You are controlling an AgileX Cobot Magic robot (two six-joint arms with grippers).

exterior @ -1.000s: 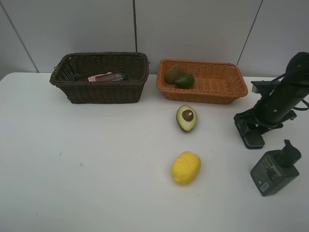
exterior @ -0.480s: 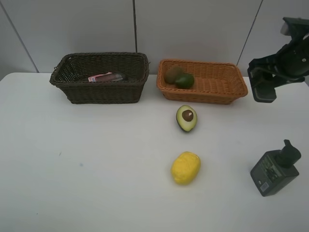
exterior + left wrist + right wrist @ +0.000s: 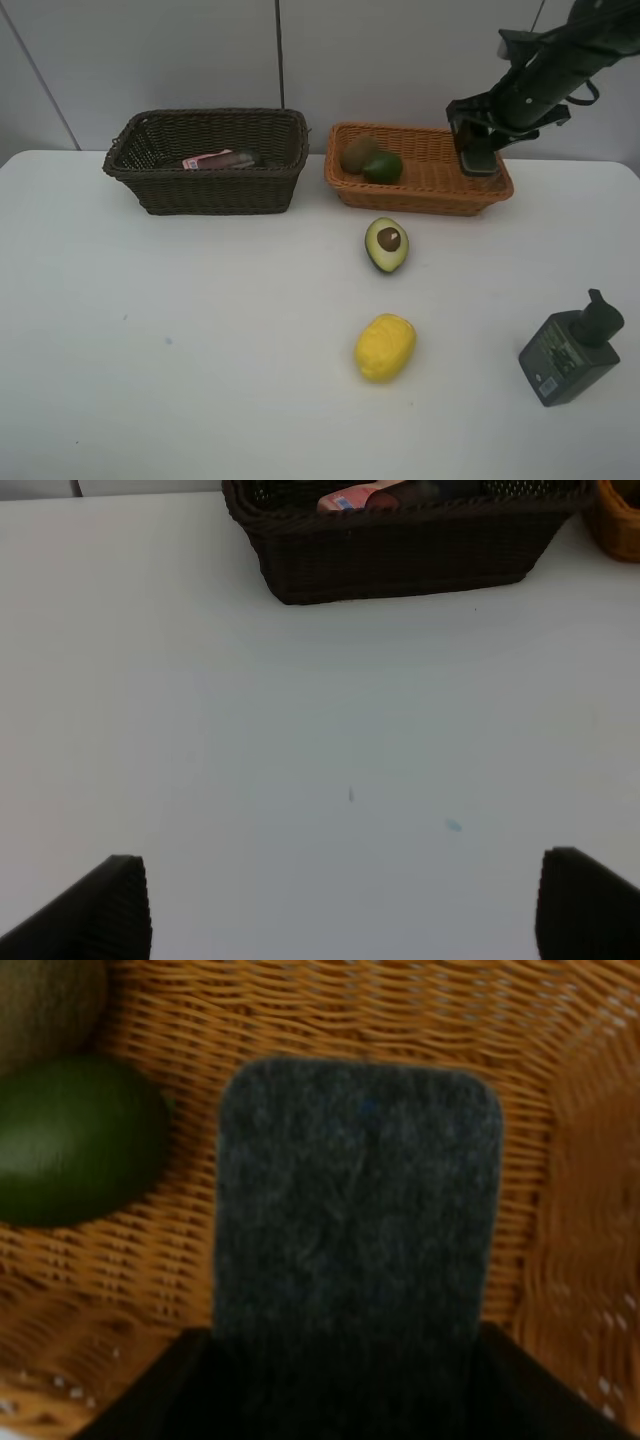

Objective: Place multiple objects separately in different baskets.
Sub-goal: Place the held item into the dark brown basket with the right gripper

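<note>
Black flat case (image 3: 355, 1210): hangs above the right-hand end of the orange-tan basket (image 3: 430, 195), clear of the weave, pinched at one end by the right gripper (image 3: 482, 128). The free end points down into the basket.

In the same basket, at the far end from the case: brown kiwi (image 3: 357, 152) and green round fruit (image 3: 383, 166), touching each other.

Dark brown basket (image 3: 210, 190) sits just beside it and holds the pink bottle (image 3: 208, 159); other contents are too dim to name.

On the table (image 3: 200, 350): halved avocado with pit (image 3: 387, 244) just in front of the orange-tan basket, yellow lemon (image 3: 384, 347) nearer the camera, dark pump bottle (image 3: 572, 352) well off to the right.

Left gripper (image 3: 345, 905): spread wide, empty, over bare table in front of the dark brown basket.

Risks, as judged:
- Wrong basket. Fruit lies here and the bottle in the dark one, so a release here probably mixes the groups.
- Slip. The grip is on one end only, so a swing sideways could twist the case loose.
- Bad landing. It hangs close to the right-end wall; released there, it could catch the rim and tip out onto the table.
- Lowering too far would press the case into the weave and shove the basket.
</note>
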